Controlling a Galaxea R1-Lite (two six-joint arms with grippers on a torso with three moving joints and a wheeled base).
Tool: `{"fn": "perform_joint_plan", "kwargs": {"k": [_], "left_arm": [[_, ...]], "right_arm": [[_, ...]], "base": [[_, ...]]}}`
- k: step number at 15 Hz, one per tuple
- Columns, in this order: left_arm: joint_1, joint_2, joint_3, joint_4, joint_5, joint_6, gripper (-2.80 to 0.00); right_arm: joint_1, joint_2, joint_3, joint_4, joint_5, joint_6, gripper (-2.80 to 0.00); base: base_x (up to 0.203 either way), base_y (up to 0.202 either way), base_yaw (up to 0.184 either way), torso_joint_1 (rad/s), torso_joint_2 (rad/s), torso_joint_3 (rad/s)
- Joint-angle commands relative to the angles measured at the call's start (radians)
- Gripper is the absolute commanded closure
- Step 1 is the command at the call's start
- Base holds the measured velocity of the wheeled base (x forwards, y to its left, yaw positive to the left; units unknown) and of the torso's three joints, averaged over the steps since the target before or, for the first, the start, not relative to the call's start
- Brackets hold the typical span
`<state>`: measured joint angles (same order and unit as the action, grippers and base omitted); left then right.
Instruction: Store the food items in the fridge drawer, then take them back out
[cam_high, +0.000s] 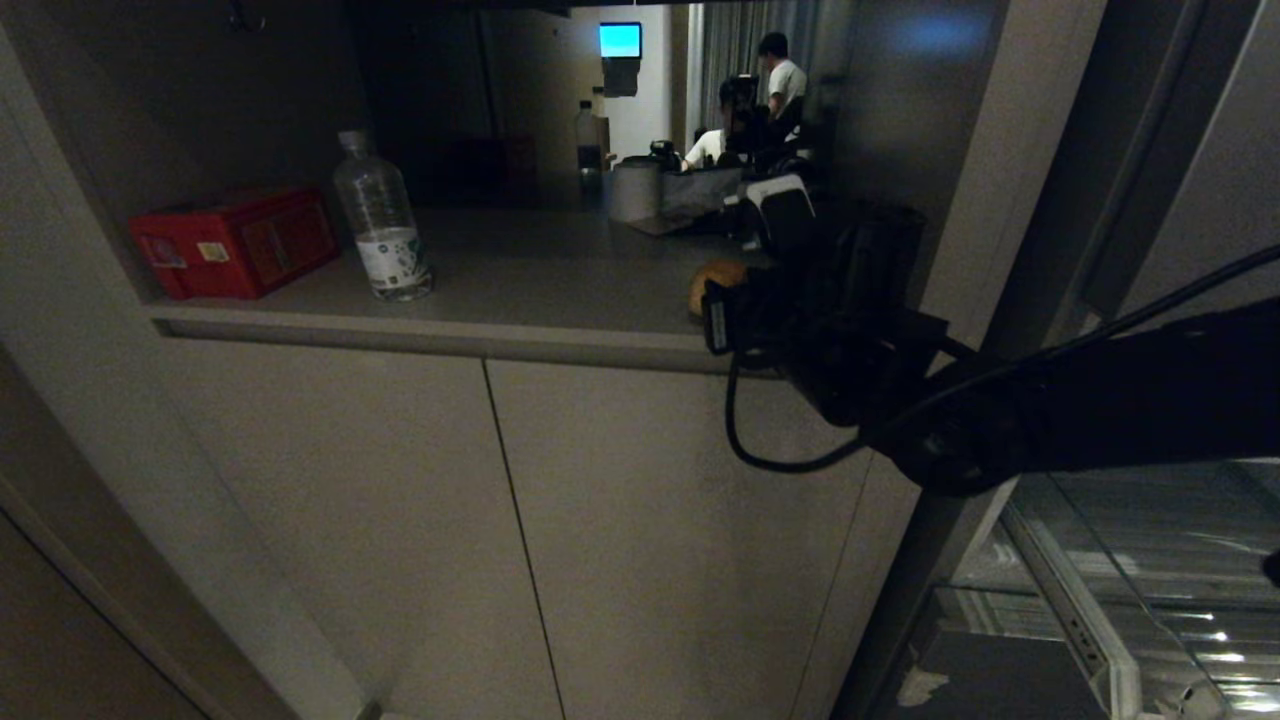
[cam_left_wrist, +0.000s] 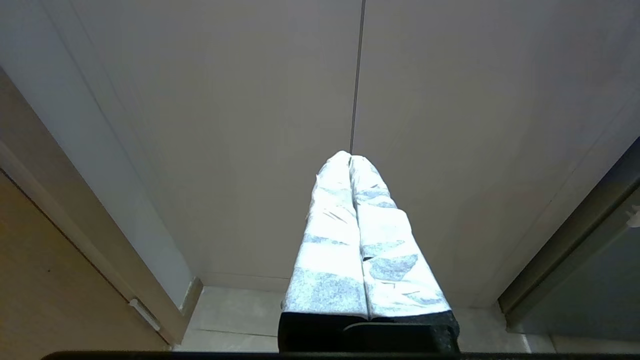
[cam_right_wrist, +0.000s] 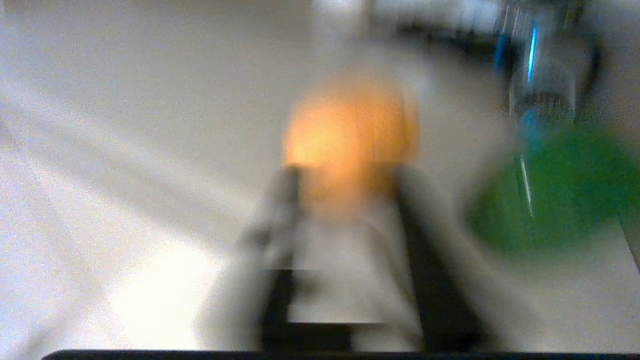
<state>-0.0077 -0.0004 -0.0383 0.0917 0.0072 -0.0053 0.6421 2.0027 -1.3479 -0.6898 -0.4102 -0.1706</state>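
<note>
Brown potato (cam_right_wrist: 350, 135) sits on the shelf (cam_high: 520, 270) in front of the right gripper's (cam_right_wrist: 345, 195) part-closed jaws; release looks likely, unconfirmed. Draw straight back, clear of the pepper (cam_right_wrist: 555, 195) beside it.

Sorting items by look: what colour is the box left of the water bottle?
Red, with small labels on its front; the box shows best in the head view.

The brown potato (cam_right_wrist: 350, 135) sits in front of my fingertips, on the counter ledge. The green pepper (cam_right_wrist: 555, 190) lies just beside it. The clear fridge drawer (cam_high: 1150, 600) stands pulled out.
</note>
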Motion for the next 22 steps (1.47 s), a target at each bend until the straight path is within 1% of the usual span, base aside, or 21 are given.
{"fn": "perform_joint_plan", "kwargs": {"k": [1,3,5,7,8,11,17,18,20,22], "left_arm": [[0.000,0.000,0.000,0.000,0.000,-0.001,0.00],[0.000,0.000,0.000,0.000,0.000,-0.001,0.00],[0.000,0.000,0.000,0.000,0.000,-0.001,0.00],[-0.001,0.000,0.000,0.000,0.000,-0.001,0.00],[-0.001,0.000,0.000,0.000,0.000,-0.001,0.00],[0.000,0.000,0.000,0.000,0.000,-0.001,0.00],[0.000,0.000,0.000,0.000,0.000,-0.001,0.00],[0.000,0.000,0.000,0.000,0.000,-0.001,0.00],[0.000,0.000,0.000,0.000,0.000,-0.001,0.00],[0.000,0.000,0.000,0.000,0.000,-0.001,0.00]], "right_arm": [[0.006,-0.250,0.296,-0.016,-0.004,0.003,0.00],[0.008,-0.397,0.519,-0.071,-0.005,0.021,0.00],[0.009,-0.505,0.692,-0.138,-0.005,0.034,0.00],[0.010,-0.595,0.826,-0.188,-0.002,0.044,0.00],[0.010,-0.629,0.870,-0.201,0.000,0.050,0.00],[0.010,-0.679,0.934,-0.209,0.001,0.067,0.00],[0.008,-0.727,0.981,-0.208,-0.002,0.079,0.00],[0.008,-0.738,1.005,-0.206,-0.004,0.092,0.00],[-0.006,-0.751,1.033,-0.200,-0.011,0.153,0.00],[-0.073,-0.741,1.047,-0.178,-0.028,0.192,0.00]], "base": [[0.000,0.000,0.000,0.000,0.00,0.000],[0.000,0.000,0.000,0.000,0.00,0.000],[0.000,0.000,0.000,0.000,0.00,0.000],[0.000,0.000,0.000,0.000,0.00,0.000],[0.000,0.000,0.000,0.000,0.00,0.000],[0.000,0.003,-0.032,0.000,0.00,0.001],[0.003,0.007,-0.171,0.001,0.00,0.003],[-0.002,0.010,-0.177,0.002,0.00,0.002],[0.003,0.010,-0.177,0.004,0.00,0.000],[0.000,0.005,-0.177,-0.001,0.01,-0.002]]}}
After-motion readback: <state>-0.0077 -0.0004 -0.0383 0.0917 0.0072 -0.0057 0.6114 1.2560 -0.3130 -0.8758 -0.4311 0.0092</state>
